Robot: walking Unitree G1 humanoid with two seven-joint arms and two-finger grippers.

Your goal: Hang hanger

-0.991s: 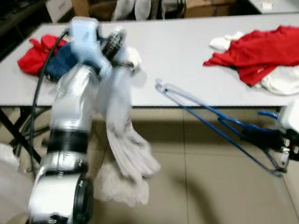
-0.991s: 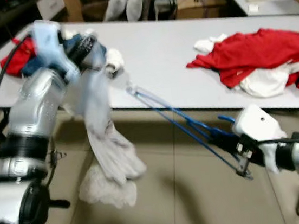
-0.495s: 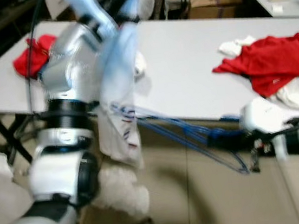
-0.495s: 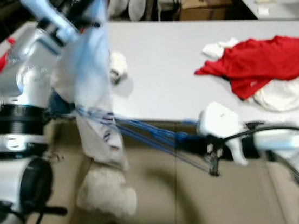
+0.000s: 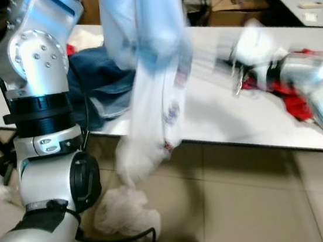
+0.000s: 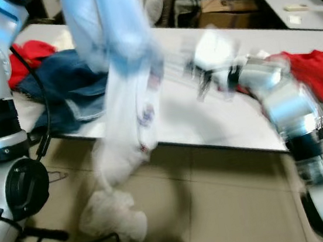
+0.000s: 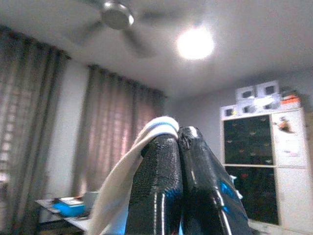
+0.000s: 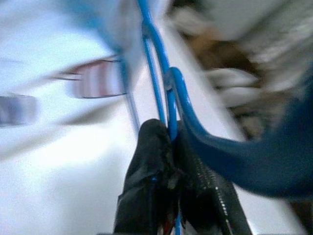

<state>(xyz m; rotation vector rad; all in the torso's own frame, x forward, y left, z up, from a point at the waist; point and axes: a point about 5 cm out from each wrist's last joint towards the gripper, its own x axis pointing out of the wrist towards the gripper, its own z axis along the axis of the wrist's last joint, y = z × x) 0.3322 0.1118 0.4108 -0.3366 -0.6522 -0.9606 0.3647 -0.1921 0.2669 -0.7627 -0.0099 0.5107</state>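
Observation:
A white and light-blue garment [image 5: 151, 57] hangs from high up, over the table's front edge, its lower end just below the edge. My left gripper [image 7: 178, 134] points up at the ceiling, shut on a fold of this cloth [image 7: 122, 186]. My right arm is raised over the table, blurred by motion, with its gripper [image 5: 230, 70] close to the garment's right side. In the right wrist view this gripper [image 8: 168, 129] is shut on the blue wire hanger [image 8: 164, 81], which runs toward the pale cloth [image 8: 58, 58]. The hanger is too blurred to trace in the eye views.
The grey table [image 5: 226, 122] carries a heap of blue jeans [image 5: 100, 81] at the left and red clothes [image 5: 294, 104] at the right. A crumpled white cloth [image 5: 125, 211] lies on the tiled floor. Cardboard boxes [image 5: 230, 9] and another table [image 5: 307, 11] stand behind.
My left arm has lifted the garment higher. My right arm has swung the hanger up from beside the table edge to over the table, next to the garment. The camera has shifted too.

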